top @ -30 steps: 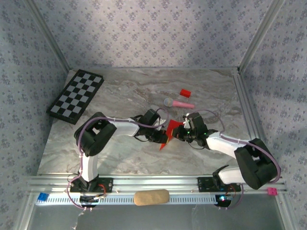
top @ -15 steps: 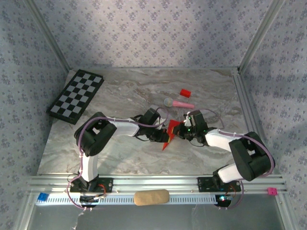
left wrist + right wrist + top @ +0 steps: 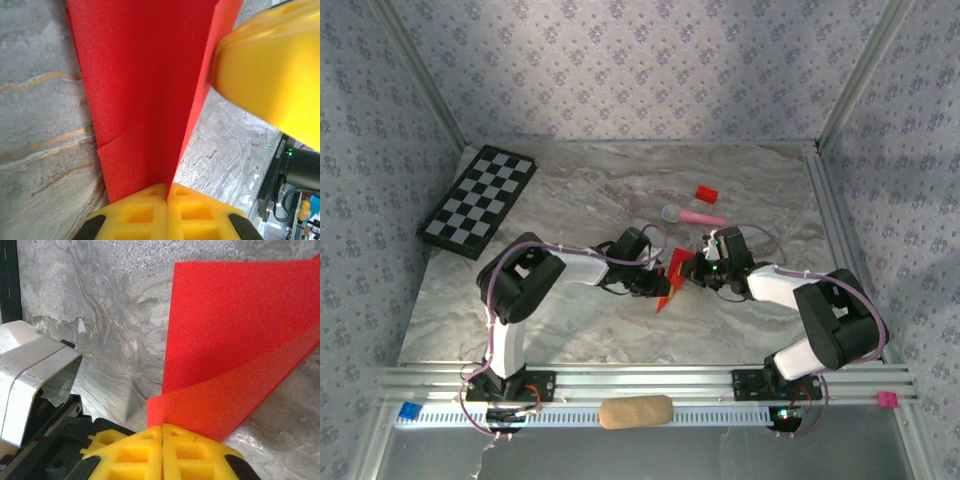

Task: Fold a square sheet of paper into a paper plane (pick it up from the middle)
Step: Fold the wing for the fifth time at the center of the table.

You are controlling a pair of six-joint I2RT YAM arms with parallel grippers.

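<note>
Marble table point(image 3: 560, 335), centre: over the last second the right arm point(image 3: 820, 320) has pulled its elbow in toward the middle while the left arm point(image 3: 545, 275) has hardly shifted. The part-folded red paper sheet point(image 3: 672, 278) is held between them near the pink stick point(image 3: 702, 216) and now reads narrower from above; I cannot tell whether its lower tip touches the surface. The left gripper point(image 3: 167, 189) is pinched tight on the sheet beside a crease and the right gripper point(image 3: 163, 429) is clamped on the opposite edge, so I judge the flaps are closing about the centre crease, mid-fold, no finished plane yet.
</note>
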